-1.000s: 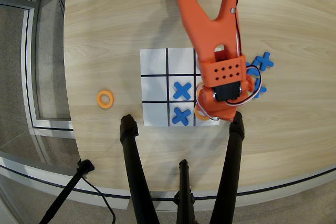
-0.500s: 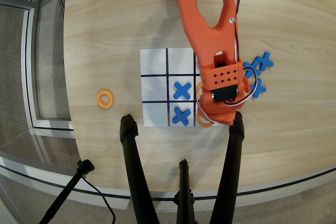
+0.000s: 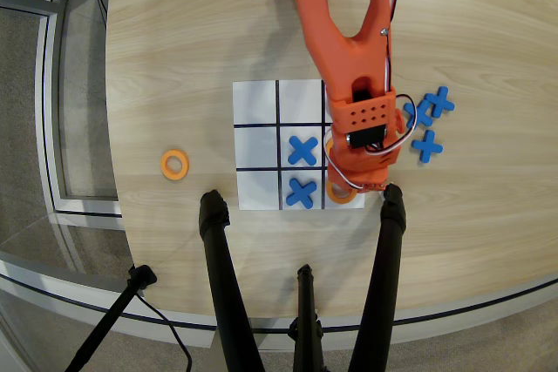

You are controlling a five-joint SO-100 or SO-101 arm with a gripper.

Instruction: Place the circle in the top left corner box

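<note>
A: Where is the gripper (image 3: 349, 187) in the overhead view?

B: At the end of the orange arm (image 3: 340, 32), which comes in from the top edge and reaches down over the right side of the paper grid (image 3: 258, 147). The tip is low over the grid's bottom right cell.

A: Is it holding anything?

B: An orange ring (image 3: 342, 192) lies right under the tip, partly covered by it. I cannot tell whether the fingers are clamped on the ring or spread around it; the arm's body hides them.

A: And the other ring?

B: A second ring (image 3: 175, 164) lies on the bare wooden table (image 3: 174, 41), well to the left of the gripper, off the sheet and level with the middle row.

A: What sits near the gripper?

B: Two blue crosses: one (image 3: 302, 150) in the centre cell, just left and a little above the tip, and one (image 3: 301, 192) in the bottom middle cell, directly left of it. Up and to the right of the tip, off the sheet, a loose cluster of blue crosses (image 3: 429, 119) lies on the wood.

A: The top left cell (image 3: 255, 103)?

B: Plain white, far up-left of the gripper.
</note>
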